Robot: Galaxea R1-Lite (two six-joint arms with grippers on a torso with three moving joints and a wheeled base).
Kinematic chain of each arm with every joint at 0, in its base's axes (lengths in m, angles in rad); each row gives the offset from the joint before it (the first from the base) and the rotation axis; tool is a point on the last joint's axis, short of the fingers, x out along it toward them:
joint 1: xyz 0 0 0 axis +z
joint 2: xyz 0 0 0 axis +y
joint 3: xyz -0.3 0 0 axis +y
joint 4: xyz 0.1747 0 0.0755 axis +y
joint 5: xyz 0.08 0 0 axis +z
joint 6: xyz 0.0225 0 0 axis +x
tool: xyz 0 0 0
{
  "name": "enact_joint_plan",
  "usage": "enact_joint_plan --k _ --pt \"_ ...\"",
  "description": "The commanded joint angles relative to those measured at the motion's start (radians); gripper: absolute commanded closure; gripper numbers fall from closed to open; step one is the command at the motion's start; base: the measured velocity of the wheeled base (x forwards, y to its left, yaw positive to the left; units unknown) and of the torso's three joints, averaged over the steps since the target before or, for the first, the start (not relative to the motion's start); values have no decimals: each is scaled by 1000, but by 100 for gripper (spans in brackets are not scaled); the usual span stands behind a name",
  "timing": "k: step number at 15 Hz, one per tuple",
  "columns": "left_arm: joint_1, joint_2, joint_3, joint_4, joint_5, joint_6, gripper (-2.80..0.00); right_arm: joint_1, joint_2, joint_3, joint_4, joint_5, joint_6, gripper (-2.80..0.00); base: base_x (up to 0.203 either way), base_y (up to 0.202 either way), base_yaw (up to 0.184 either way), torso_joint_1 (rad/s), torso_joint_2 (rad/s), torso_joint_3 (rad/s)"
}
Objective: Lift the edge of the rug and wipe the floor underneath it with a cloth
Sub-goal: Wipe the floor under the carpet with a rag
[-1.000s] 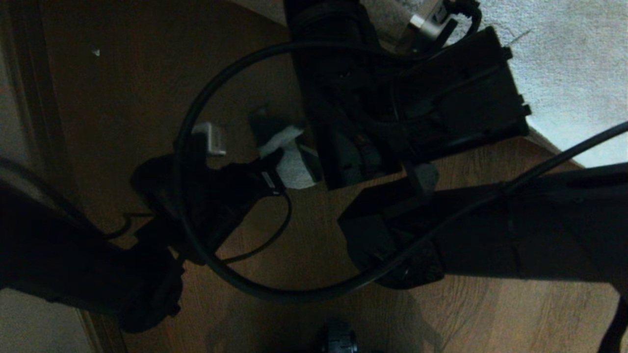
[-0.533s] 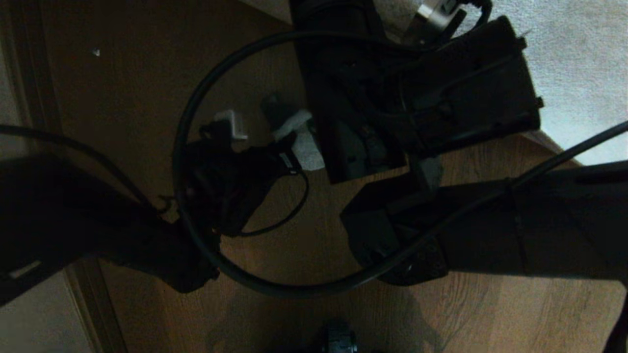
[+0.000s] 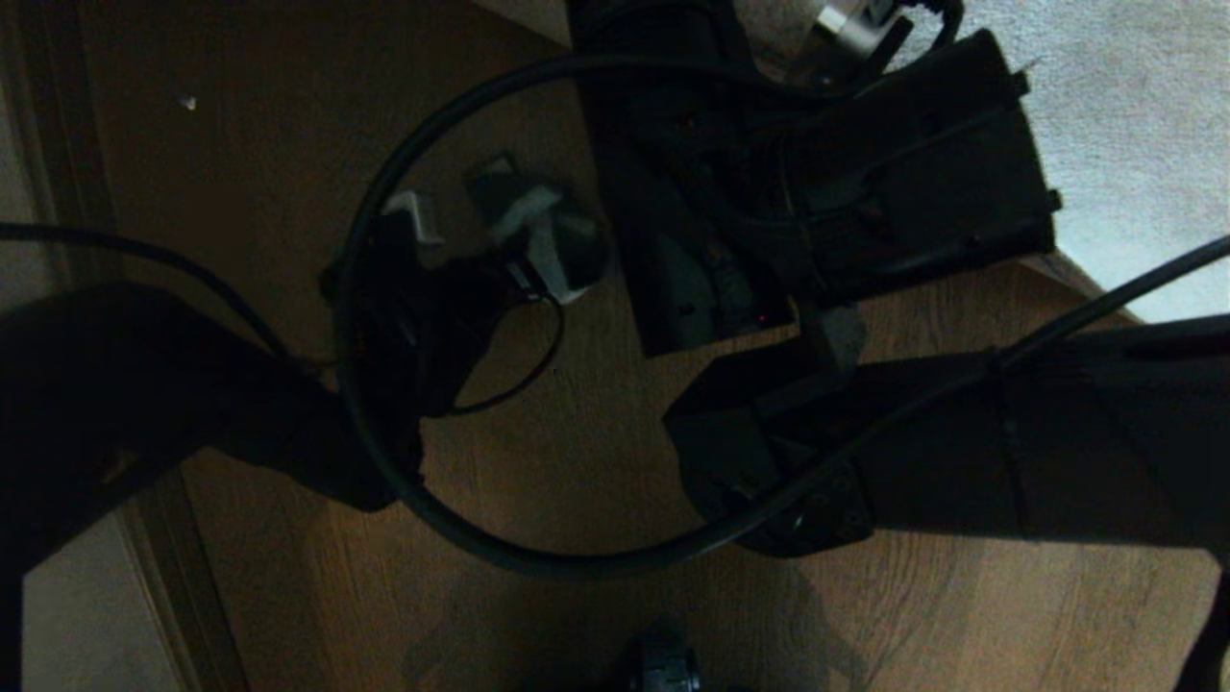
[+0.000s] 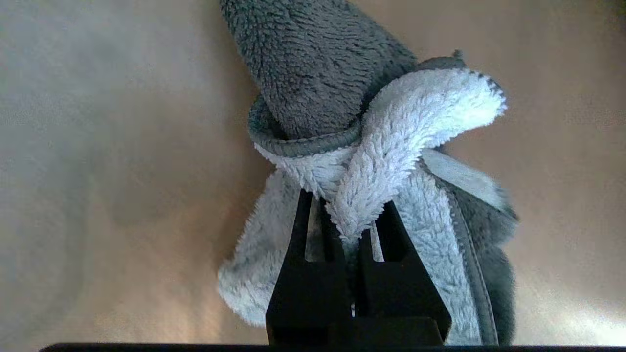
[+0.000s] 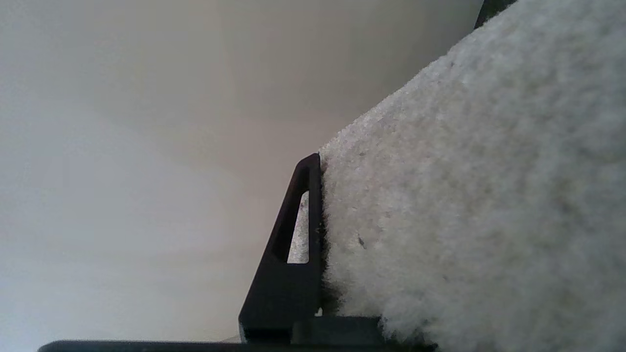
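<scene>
My left gripper (image 4: 348,215) is shut on the cloth (image 4: 386,132), a fluffy white rag with a dark grey side, which bunches round the black fingers just over the brown floor (image 4: 98,146). In the head view the cloth (image 3: 543,231) sits left of centre at the tip of the left gripper (image 3: 514,269). The pale plush rug (image 3: 1105,115) fills the upper right, and the rug edge (image 3: 1095,288) runs diagonally. My right gripper (image 5: 337,220) is shut on the rug edge (image 5: 464,195). One black finger (image 5: 293,234) shows; the pile hides the other.
A black cable (image 3: 432,500) loops over the wood floor (image 3: 596,461) between the two arms. A dark strip (image 3: 58,144) runs along the left side, with a pale surface (image 3: 77,615) beyond it. A small white speck (image 3: 187,101) lies on the floor at far left.
My left gripper has carried the cloth over the floor, away from me and then a little to the left. The right arm has stayed almost still on the rug.
</scene>
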Motion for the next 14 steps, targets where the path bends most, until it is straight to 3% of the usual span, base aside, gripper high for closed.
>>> enact_joint_plan --k 1,8,14 --pt "36 6 -43 -4 1 -2 0 1 2 2 -48 -3 3 0 0 0 0 0 0 0" --pt "56 7 -76 2 2 -2 0 2 5 9 -48 -5 2 0 0 0 0 0 0 0" --pt "153 -42 -86 18 -7 2 0 2 5 11 -48 -5 2 0 0 0 0 0 0 0"
